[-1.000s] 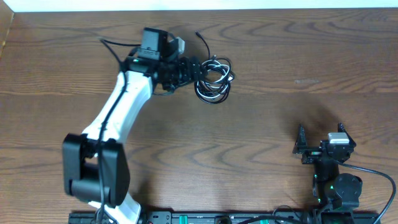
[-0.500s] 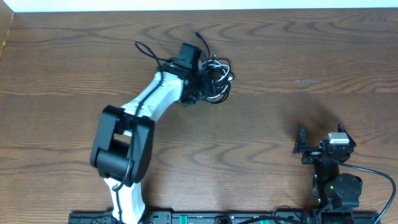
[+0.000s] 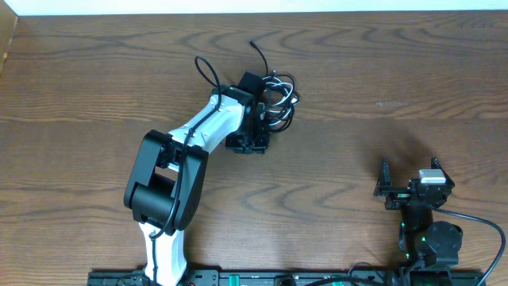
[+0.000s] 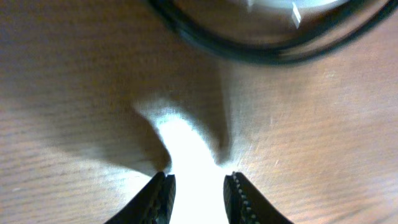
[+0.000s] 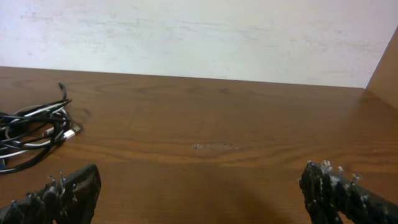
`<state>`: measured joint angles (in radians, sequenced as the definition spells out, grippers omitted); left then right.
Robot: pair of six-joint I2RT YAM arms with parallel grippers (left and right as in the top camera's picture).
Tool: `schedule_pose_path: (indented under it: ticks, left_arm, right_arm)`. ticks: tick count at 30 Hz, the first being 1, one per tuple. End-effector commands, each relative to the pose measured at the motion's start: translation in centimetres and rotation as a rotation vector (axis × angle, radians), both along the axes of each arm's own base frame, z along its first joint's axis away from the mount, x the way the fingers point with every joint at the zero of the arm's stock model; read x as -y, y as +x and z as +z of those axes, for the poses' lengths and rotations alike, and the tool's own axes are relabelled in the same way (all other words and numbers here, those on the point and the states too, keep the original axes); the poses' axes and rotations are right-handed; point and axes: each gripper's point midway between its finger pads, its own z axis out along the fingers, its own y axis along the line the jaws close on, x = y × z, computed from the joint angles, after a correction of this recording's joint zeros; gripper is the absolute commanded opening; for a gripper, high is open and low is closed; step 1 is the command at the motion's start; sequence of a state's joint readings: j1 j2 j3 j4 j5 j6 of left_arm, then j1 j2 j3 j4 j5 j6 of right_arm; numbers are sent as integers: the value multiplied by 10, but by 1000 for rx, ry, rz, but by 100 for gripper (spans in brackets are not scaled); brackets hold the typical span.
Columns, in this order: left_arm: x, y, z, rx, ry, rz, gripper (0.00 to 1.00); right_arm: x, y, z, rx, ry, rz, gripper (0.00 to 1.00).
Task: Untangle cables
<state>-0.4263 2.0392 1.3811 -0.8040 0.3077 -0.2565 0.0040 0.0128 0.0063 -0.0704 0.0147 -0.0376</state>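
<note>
The cables (image 3: pixel 278 99) lie in a tangled bundle of black and white loops at the far middle of the table. One black plug end (image 3: pixel 254 46) sticks out toward the far edge. My left gripper (image 3: pixel 254 141) hangs low over the table at the bundle's near-left edge. In the left wrist view its jaws (image 4: pixel 198 186) stand a narrow gap apart over bare, brightly lit wood, and a black cable loop (image 4: pixel 249 53) curves just beyond the tips. My right gripper (image 3: pixel 409 179) rests wide open at the near right, far from the cables (image 5: pixel 31 134), with nothing between its fingers (image 5: pixel 199 193).
The wooden table (image 3: pixel 357 103) ends at a pale wall (image 5: pixel 199 37) on the far side. A thick black cord (image 3: pixel 205 70) arches off the left arm. The right arm's base (image 3: pixel 432 238) and its cord sit at the near right edge.
The left arm swung right and folded, which brought its gripper down at the bundle's near-left edge. Its jaws narrowed a good deal. The right arm stayed still.
</note>
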Motion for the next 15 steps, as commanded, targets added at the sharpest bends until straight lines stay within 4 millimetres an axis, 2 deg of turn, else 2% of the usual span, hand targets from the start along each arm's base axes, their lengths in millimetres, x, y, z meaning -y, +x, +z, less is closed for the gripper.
schedule_pose_path:
  ticks: [1,4,13,15]
  left_arm:
    - [-4,5,4,30,4,-61,40]
    - [-6,20,14,61,-10,-7,53]
    - [-18,75,89,193,-75,197,56]
    - [-17,84,104,245,-103,225,60]
  right_arm:
    - [-3,0,-1,-4,-8,13,99]
    - [-3,0,-1,-4,-8,13,99]
    - [-3,0,-1,-4,-8,13,99]
    - [-3,0,-1,-4,-8,13,99]
